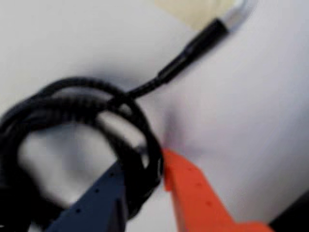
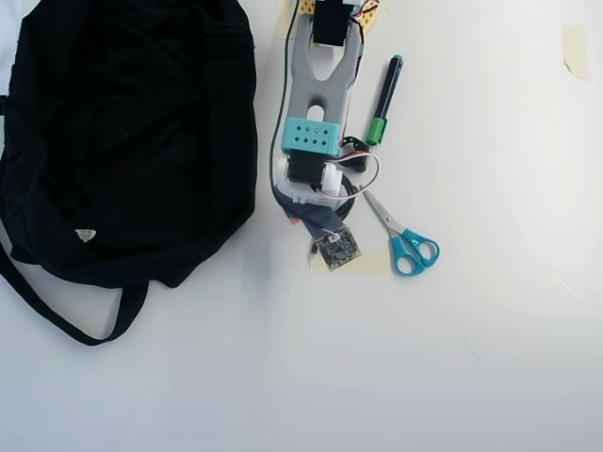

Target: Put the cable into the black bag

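Gripper [image 1: 145, 166] sits low over the cable [image 1: 72, 111] in the wrist view, its dark blue finger on the left and orange finger on the right with several black strands of the coil running between them; the fingers look closed on that bundle, though the blur stops me saying how firmly. That hold at the coil's right edge makes sense to me: it catches several turns at once, so the loops should lift together rather than unwind. Thin and matte, the cord looks faintly ribbed and is wound in a loose ring, and one short free end runs up and right to a stiffer black sleeve tipped with a small shiny metal plug [image 1: 236, 13]. From overhead the arm [image 2: 316, 94], grey with a teal block, reaches toward the near side and hides almost all of the cable beneath it. Just left of the arm lies the black bag [image 2: 132, 141], soft crumpled fabric, wide and rounded, with a tiny white label [image 2: 85, 234] near its lower left and a long strap [image 2: 57, 315] looping out on the near side. On the right of the arm lie a green-capped marker [image 2: 384, 99] and scissors [image 2: 400, 235] with blue handles, both apart from the grasp. Everything rests on a smooth white table [image 2: 424, 377].
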Available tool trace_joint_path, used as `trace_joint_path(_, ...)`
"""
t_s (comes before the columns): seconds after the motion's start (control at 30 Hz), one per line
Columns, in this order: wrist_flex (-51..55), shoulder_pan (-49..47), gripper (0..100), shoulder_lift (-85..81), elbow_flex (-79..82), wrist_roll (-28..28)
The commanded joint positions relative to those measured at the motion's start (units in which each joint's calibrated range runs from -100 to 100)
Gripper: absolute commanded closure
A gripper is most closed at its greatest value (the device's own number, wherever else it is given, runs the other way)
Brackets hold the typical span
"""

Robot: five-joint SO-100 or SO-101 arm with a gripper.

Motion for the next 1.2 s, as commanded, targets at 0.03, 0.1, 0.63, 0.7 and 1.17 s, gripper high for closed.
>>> trace_joint_path(0.03, -0.75, -0.71, 98, -0.80, -1.77, -0.29)
trace_joint_path(0.1, -0.75, -0.79, 98, -0.89, -1.77, -0.34)
trace_joint_path(0.63, 0.80, -0.86, 98, -2.13, -1.95, -0.40)
trace_joint_path(0.7, 2.52, -0.94, 98, -2.13, -3.39, -0.40)
trace_joint_path(1.17, 14.15, -1.91, 98, -2.22, -16.24, -5.80)
